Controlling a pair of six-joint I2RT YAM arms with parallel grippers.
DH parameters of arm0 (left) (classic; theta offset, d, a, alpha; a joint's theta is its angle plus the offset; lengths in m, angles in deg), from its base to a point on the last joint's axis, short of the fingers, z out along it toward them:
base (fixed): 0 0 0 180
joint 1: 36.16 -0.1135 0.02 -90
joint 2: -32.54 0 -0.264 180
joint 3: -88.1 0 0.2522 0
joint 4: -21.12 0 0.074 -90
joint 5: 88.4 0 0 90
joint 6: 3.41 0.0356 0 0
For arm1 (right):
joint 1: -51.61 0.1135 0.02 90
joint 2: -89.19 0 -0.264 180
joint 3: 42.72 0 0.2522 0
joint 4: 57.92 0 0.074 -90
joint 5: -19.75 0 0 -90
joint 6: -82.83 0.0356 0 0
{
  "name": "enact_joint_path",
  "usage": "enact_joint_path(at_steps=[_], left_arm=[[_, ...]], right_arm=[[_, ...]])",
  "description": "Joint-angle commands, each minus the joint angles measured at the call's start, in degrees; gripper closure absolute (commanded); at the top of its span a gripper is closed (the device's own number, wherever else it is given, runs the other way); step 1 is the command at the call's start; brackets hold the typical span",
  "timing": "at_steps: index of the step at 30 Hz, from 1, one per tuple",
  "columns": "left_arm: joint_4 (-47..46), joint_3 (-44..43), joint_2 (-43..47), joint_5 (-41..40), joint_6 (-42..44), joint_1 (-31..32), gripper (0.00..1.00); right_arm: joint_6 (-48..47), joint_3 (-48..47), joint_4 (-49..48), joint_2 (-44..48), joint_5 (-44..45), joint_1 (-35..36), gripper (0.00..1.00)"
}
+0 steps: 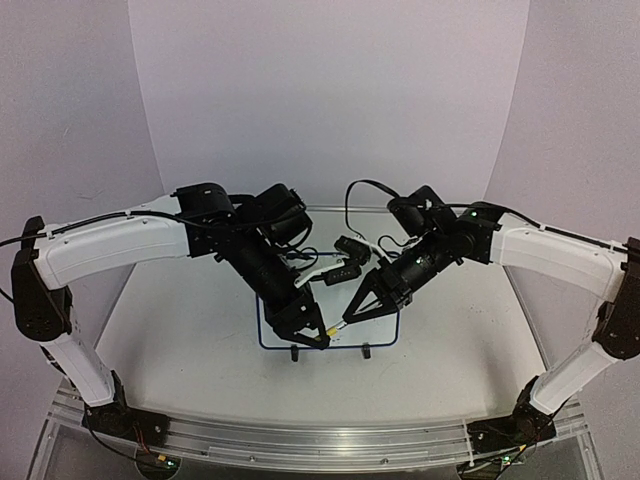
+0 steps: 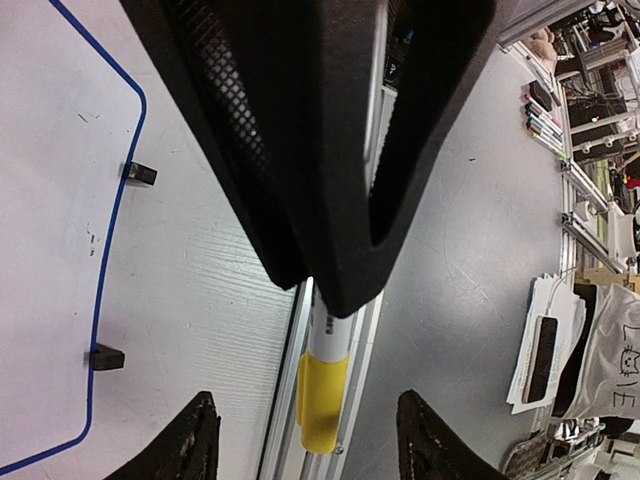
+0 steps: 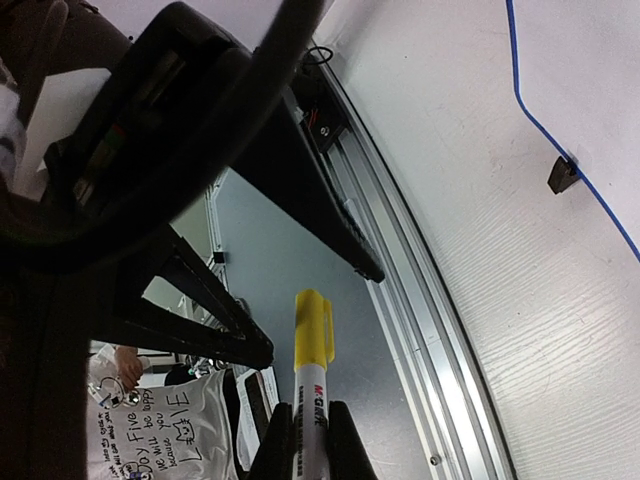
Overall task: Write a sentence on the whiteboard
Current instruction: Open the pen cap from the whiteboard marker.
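The whiteboard (image 1: 384, 328), blue-framed and lying flat with two black tabs at its near edge, sits at mid-table, with its near edge beneath both grippers. The right gripper (image 3: 310, 435) is clenched on the barrel of a white marker (image 3: 311, 405), whose yellow cap (image 3: 313, 330) points outward. The left gripper (image 2: 305, 415) is spread wide; the cap lies between its fingers (image 2: 195, 445) and touches neither. The arms hide most of the board's face, so any writing cannot be told. Bare table (image 1: 170, 340) flanks the board on both sides, and an aluminium rail (image 1: 300, 438) bounds the near edge.
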Motion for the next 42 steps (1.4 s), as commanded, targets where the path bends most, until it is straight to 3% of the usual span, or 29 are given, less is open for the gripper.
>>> enact_joint_path(at_steps=[1,4,8,14,17,21,28,34,42], left_arm=[[-1.0,-1.1,1.6,0.4,0.0,-0.1,0.37],[-1.0,-0.9,1.6,0.5,0.1,-0.1,0.38],[-1.9,-0.8,1.4,1.3,0.1,-0.1,0.57],[-2.3,-0.9,0.8,2.2,0.1,-0.1,0.60],[-2.5,-0.6,0.9,2.8,0.0,-0.1,0.73],[-3.1,0.6,1.9,3.1,-0.2,-0.1,0.99],[-1.2,2.1,3.5,3.6,0.5,-0.1,1.00],[1.7,4.9,6.7,2.2,1.2,-0.2,1.00],[6.4,9.8,13.3,-1.7,-0.1,-2.2,1.00]], right_arm=[[-0.2,-1.9,-1.4,2.5,0.5,0.4,1.00],[0.1,-1.8,-1.6,2.7,0.2,0.3,1.00],[0.3,-1.2,-2.2,3.0,-0.8,0.3,1.00],[1.2,-1.0,-3.4,3.4,-1.7,0.3,1.00],[1.4,-1.1,-3.8,3.7,-1.9,0.3,1.00],[1.1,-0.7,-3.9,4.1,-2.0,0.3,1.00],[-1.4,1.0,-3.6,4.7,-4.9,-1.2,1.00],[-3.6,3.5,-1.9,8.7,-10.2,-10.3,1.00],[-14.0,0.1,13.2,11.9,-4.9,-14.7,1.00]])
